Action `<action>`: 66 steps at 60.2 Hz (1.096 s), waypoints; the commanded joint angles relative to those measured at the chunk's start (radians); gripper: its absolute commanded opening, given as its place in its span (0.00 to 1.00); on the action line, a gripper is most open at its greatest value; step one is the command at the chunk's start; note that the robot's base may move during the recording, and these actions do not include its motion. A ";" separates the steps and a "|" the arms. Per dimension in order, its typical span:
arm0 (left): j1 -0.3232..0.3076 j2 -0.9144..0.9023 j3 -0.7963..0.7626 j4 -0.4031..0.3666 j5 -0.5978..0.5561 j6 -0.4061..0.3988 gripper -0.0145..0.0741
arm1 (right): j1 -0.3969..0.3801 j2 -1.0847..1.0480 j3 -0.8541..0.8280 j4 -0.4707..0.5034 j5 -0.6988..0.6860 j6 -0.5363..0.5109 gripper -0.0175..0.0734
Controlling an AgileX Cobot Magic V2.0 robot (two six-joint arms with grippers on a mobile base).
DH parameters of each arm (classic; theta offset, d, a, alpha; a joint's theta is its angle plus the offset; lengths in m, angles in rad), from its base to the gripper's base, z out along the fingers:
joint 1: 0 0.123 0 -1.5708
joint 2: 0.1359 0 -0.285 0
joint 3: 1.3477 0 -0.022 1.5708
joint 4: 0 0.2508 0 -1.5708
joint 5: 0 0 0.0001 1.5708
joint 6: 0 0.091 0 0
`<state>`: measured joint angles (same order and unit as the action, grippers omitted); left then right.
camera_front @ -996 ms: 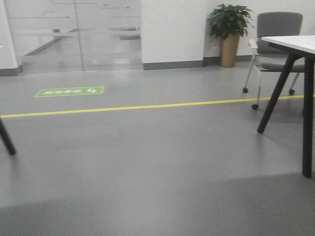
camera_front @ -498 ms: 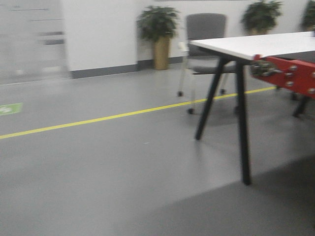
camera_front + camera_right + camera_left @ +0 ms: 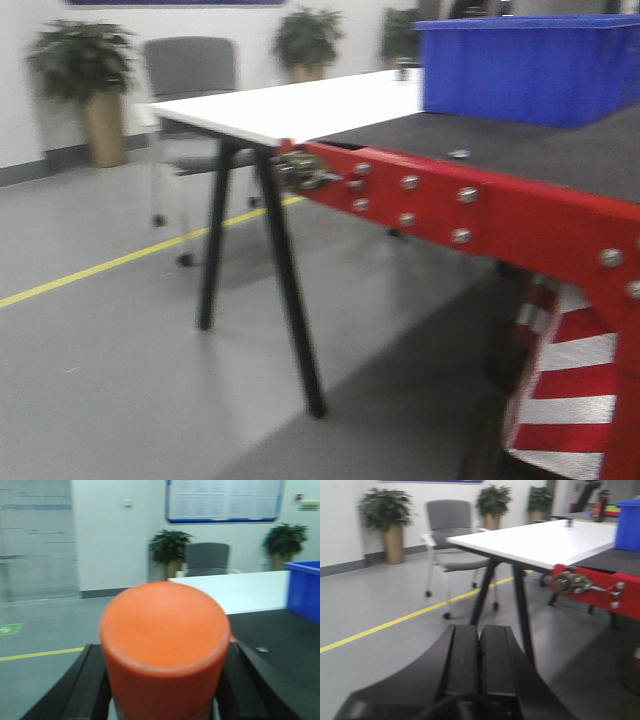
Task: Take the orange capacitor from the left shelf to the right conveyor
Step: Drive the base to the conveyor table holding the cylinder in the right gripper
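Right tool (image 3: pixel 165 652) gripped the orange capacitor (image 3: pixel 165 630) between its two black fingers (image 3: pixel 87 680), the cylinder's round end facing the wrist camera. Beyond it, to the right, lay the right conveyor (image 3: pixel 270 635), its dark belt carrying a blue bin (image 3: pixel 305 590). Left tool (image 3: pixel 480 645) had its jaws pressed together on nothing, pointing toward the white tabletop (image 3: pixel 545 542) beside the conveyor's red-edged corner.

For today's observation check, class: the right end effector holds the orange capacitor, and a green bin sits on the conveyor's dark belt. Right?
Not quite: the bin is blue, not green, as the exterior front-facing view shows. It does sit on the conveyor's dark belt, and the right end effector does hold the orange capacitor.
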<state>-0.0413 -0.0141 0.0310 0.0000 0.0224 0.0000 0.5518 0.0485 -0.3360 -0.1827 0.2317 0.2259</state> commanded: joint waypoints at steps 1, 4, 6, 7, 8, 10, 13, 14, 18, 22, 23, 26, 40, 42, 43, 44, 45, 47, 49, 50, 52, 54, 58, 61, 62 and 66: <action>-0.004 -0.012 -0.006 -0.006 -0.078 0.000 0.05 | 0.000 0.021 -0.026 -0.016 -0.097 -0.008 0.25; -0.004 -0.012 -0.006 -0.006 -0.078 0.000 0.05 | 0.000 0.021 -0.026 -0.016 -0.097 -0.008 0.25; -0.004 -0.012 -0.006 -0.006 -0.078 0.000 0.05 | 0.000 0.021 -0.026 -0.016 -0.097 -0.008 0.25; -0.004 -0.012 -0.006 -0.006 -0.078 0.000 0.05 | 0.000 0.021 -0.026 -0.016 -0.097 -0.008 0.25; -0.004 -0.012 -0.006 -0.006 -0.078 0.000 0.05 | 0.000 0.021 -0.026 -0.016 -0.097 -0.008 0.25; -0.004 -0.012 -0.006 -0.006 -0.078 0.000 0.05 | 0.000 0.021 -0.026 -0.016 -0.097 -0.008 0.25; -0.004 -0.012 -0.006 -0.006 -0.078 0.000 0.05 | 0.000 0.021 -0.026 -0.016 -0.097 -0.008 0.25; -0.004 -0.012 -0.006 -0.006 -0.078 0.000 0.05 | 0.000 0.021 -0.026 -0.016 -0.097 -0.008 0.25; -0.004 -0.012 -0.006 -0.006 -0.078 0.000 0.05 | 0.000 0.021 -0.026 -0.016 -0.097 -0.008 0.25; -0.004 -0.012 -0.006 -0.006 -0.078 0.000 0.05 | 0.000 0.021 -0.026 -0.016 -0.097 -0.008 0.25; -0.004 -0.012 -0.006 -0.006 -0.078 0.000 0.05 | 0.000 0.021 -0.026 -0.016 -0.097 -0.008 0.25; -0.004 -0.012 -0.006 -0.006 -0.078 0.000 0.05 | 0.000 0.021 -0.026 -0.016 -0.097 -0.008 0.25; -0.004 -0.012 -0.006 -0.006 -0.078 0.000 0.05 | 0.000 0.021 -0.026 -0.016 -0.097 -0.008 0.25; -0.004 -0.012 -0.006 -0.006 -0.078 0.000 0.05 | 0.000 0.021 -0.026 -0.016 -0.097 -0.008 0.25; -0.004 -0.012 -0.006 -0.006 -0.078 0.000 0.05 | 0.000 0.021 -0.026 -0.016 -0.097 -0.008 0.25; -0.004 -0.012 -0.006 -0.006 -0.078 0.000 0.05 | 0.000 0.021 -0.026 -0.016 -0.097 -0.008 0.25; -0.004 -0.012 -0.006 -0.006 -0.078 0.000 0.05 | 0.000 0.021 -0.026 -0.016 -0.097 -0.008 0.25; -0.004 -0.012 -0.006 -0.006 -0.078 0.000 0.05 | 0.000 0.021 -0.026 -0.016 -0.097 -0.008 0.25; -0.004 -0.012 -0.006 -0.006 -0.078 0.000 0.05 | 0.000 0.021 -0.026 -0.016 -0.097 -0.008 0.25; -0.004 -0.012 -0.006 -0.006 -0.078 0.000 0.05 | 0.000 0.021 -0.026 -0.016 -0.097 -0.008 0.25; -0.004 -0.012 -0.006 -0.006 -0.078 0.000 0.05 | 0.000 0.021 -0.026 -0.016 -0.097 -0.008 0.25; -0.004 -0.012 -0.006 -0.006 -0.078 0.000 0.05 | 0.000 0.021 -0.026 -0.016 -0.097 -0.008 0.25; -0.004 -0.012 -0.006 -0.006 -0.078 0.000 0.05 | 0.000 0.021 -0.026 -0.016 -0.097 -0.008 0.25; -0.004 -0.012 -0.006 -0.006 -0.078 0.000 0.05 | 0.000 0.021 -0.026 -0.016 -0.097 -0.008 0.25; -0.004 -0.012 -0.006 -0.006 -0.078 0.000 0.05 | 0.000 0.021 -0.026 -0.016 -0.097 -0.008 0.25; -0.004 -0.012 -0.006 -0.006 -0.078 0.000 0.05 | 0.000 0.021 -0.026 -0.016 -0.097 -0.008 0.25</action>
<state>-0.0413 -0.0141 0.0310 0.0000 0.0224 0.0000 0.5518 0.0485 -0.3360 -0.1827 0.2317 0.2259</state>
